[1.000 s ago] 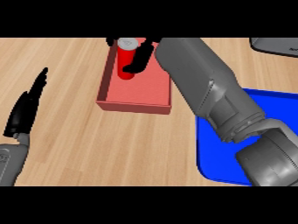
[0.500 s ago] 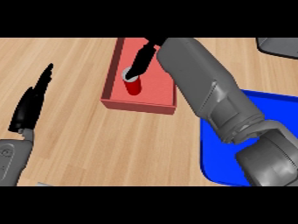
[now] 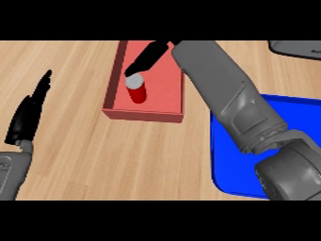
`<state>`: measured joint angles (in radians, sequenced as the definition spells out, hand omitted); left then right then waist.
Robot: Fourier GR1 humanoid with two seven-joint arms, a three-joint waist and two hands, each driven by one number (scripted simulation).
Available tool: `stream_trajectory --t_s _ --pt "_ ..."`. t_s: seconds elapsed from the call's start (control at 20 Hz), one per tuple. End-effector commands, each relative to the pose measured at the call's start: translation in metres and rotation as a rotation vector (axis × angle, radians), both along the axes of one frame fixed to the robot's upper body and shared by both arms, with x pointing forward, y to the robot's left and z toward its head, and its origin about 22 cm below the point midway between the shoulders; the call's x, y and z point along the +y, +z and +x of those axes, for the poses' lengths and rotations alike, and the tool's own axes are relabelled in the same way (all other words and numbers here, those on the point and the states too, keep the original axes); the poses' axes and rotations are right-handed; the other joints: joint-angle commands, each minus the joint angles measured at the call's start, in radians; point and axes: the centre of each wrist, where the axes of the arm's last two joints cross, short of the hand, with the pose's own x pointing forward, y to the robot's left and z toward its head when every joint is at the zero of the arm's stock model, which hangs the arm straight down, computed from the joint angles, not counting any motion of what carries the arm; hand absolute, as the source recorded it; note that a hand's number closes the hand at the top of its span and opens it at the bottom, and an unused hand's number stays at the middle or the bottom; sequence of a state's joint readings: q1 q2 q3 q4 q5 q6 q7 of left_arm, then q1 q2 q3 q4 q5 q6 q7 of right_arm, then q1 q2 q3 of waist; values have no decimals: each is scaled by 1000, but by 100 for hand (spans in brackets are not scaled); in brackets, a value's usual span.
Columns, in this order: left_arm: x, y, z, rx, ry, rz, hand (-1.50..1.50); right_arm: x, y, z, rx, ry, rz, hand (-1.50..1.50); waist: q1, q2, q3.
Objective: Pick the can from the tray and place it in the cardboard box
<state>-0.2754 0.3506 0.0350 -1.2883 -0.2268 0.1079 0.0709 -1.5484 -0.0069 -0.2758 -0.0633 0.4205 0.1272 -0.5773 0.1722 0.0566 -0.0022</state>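
we note the can (image 3: 136, 89) now standing upright inside the cardboard box (image 3: 143, 114), red body with a grey top, toward the box's near end at about 6 o'clock from the box's middle. a second ago it was held higher, near the box's far wall; half a second ago it sat lower in the box under the fingers; now it looks to rest on the box floor.

right hand (image 3: 149, 57): it reaches in from 1 o'clock of the can, the grey forearm running back across the blue tray (image 3: 316, 113) to the lower right. its dark fingers are straight and point down at the can's top, with the tips at or just above the lid. they no longer wrap the can, so we read the hand as opened; whether a fingertip touches the lid we cannot tell.

left hand (image 3: 29, 110): at 9 o'clock, well apart from the box, fingers straight and together, pointing up the desk (image 3: 65, 155). resting, as in the earlier frames.

the tray shows no can on its visible part; the forearm hides a good share of it.

our judgement: the placing is done or all but done. the can stands in the box and is released. what remains is for the right hand to lift clear without tipping the can, which stands tall and narrow.

a dark grey object (image 3: 308, 49) sits at the far right edge, not involved.
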Motion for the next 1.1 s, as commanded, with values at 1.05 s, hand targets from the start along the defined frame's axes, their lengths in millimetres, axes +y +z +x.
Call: stream_trajectory --t_s 1.05 --pt "2 5 -2 -36 8 -4 0 -201 42 25 49 -103 32 -150 -1 28 5"
